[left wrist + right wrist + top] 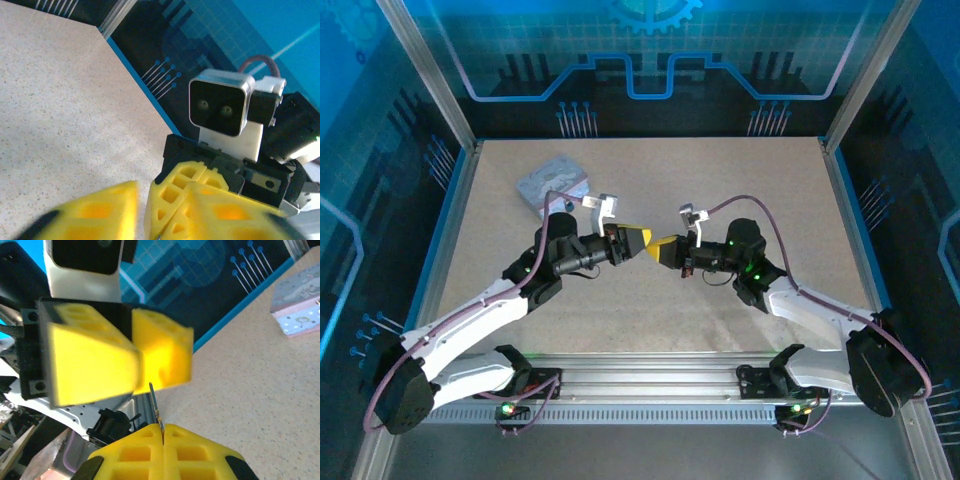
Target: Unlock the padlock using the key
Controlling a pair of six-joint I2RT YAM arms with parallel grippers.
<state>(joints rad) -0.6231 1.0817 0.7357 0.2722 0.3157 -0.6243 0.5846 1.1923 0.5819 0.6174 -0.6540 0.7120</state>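
The key is a thin metal sliver standing upright and edge-on out of the seam between the right pincer's yellow fingertips, which are clenched on its lower end. Its free tip points at the left pincer and reaches just under the edge where that pincer's two yellow fingers come together. I cannot tell whether it touches them, as the nearer finger is blurred.

In the left wrist view the left pincer's own fingers stand parted at the bottom of the frame, released, with the right pincer's closed tip between them. The right arm's wrist camera sits just above that tip.

From above, the two pincers meet tip to tip over the middle of the desk. The left arm reaches in from the left and the right arm from the right, each bent at the elbow.

A tin with a pale lid lies flat on the desk behind the left arm, toward the far left corner, well apart from the pincers. Blue patterned panels wall the desk on three sides
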